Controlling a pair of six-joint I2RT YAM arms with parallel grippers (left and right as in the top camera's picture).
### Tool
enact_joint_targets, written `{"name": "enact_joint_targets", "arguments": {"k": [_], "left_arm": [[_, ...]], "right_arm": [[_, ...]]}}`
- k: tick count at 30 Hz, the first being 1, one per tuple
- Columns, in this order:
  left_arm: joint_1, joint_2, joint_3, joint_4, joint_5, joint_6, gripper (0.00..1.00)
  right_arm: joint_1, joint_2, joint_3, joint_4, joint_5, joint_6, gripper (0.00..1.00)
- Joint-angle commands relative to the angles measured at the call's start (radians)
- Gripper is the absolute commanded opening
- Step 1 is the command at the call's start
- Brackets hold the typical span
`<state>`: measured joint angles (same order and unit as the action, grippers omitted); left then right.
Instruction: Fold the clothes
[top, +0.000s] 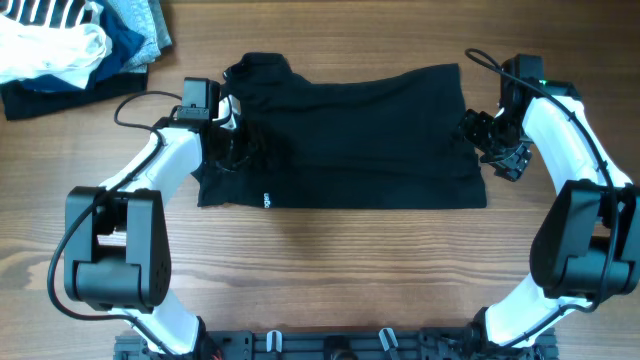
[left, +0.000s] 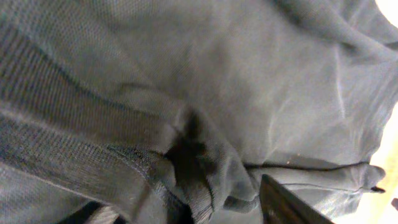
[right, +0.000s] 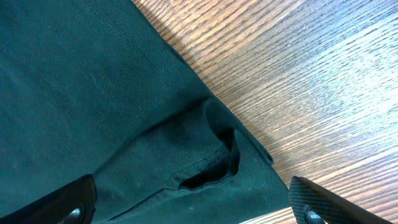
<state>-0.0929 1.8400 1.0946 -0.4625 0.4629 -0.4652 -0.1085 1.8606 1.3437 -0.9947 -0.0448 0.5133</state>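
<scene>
The clothes (top: 350, 130), one black garment, lie spread mostly flat in the middle of the counter (top: 330, 290), collar end twd the left arm, small white logo (top: 267, 200) near the front hem. Step in hand looks like the grab before the 1st fold, w/ both arms at opposite ends of the cloth. Left pincer (top: 235, 150) is down on the fabric at the left end. The wrist view shows cloth bunched up in front of it but only one finger plainly, so can't tell if it's spread or pinching. Right pincer (right: 193, 202) is spread wide, fingers either side of a doubled hem corner at the garment's right edge w/ bare wood just beyond, nothing gripped. Next move prob is the left pincer closing on the cloth while the right stays open above that corner; the fold still needs the right side to drop and nip it, taking both layers, then both ends to lift together so the cloth doesn't drag or twist. Around: a heap of other garments (top: 70, 45), white, striped and blue, sits at the far left corner, apart from the black one and out of the fold path. Main snags are wrinkles by the left pincer and thin cloth that could slip.
</scene>
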Motion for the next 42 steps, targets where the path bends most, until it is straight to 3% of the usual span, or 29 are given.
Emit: {"name": "enact_joint_targets", "arguments": {"k": [1, 13, 23, 24, 25, 29, 33, 42], "left_arm": [[-0.004, -0.016, -0.006, 0.044, 0.016, 0.009, 0.53], [-0.007, 0.022, -0.006, 0.119, -0.011, 0.009, 0.48], [-0.007, 0.071, -0.006, 0.378, -0.029, 0.008, 0.47], [-0.007, 0.082, -0.006, 0.401, -0.058, 0.008, 0.66], [-0.007, 0.085, -0.006, 0.404, -0.071, 0.008, 0.80], [0.000, 0.082, -0.006, 0.412, -0.082, 0.008, 0.95], [0.011, 0.082, -0.006, 0.430, -0.081, 0.008, 0.99], [0.013, 0.083, -0.006, 0.466, -0.079, 0.008, 1.00]], "right_arm": [[-0.002, -0.002, 0.016, -0.005, -0.009, -0.014, 1.00], [-0.002, -0.002, 0.016, -0.018, -0.008, -0.016, 1.00], [-0.002, -0.002, 0.016, -0.044, -0.013, -0.016, 1.00], [-0.002, -0.002, 0.016, -0.055, -0.028, -0.016, 1.00], [-0.002, -0.002, 0.016, -0.058, -0.039, -0.016, 1.00], [-0.002, -0.002, 0.002, -0.059, -0.054, -0.016, 1.00], [-0.002, -0.002, -0.026, -0.050, -0.059, -0.016, 1.00], [-0.001, -0.002, -0.028, -0.021, -0.136, -0.013, 1.00]]}}
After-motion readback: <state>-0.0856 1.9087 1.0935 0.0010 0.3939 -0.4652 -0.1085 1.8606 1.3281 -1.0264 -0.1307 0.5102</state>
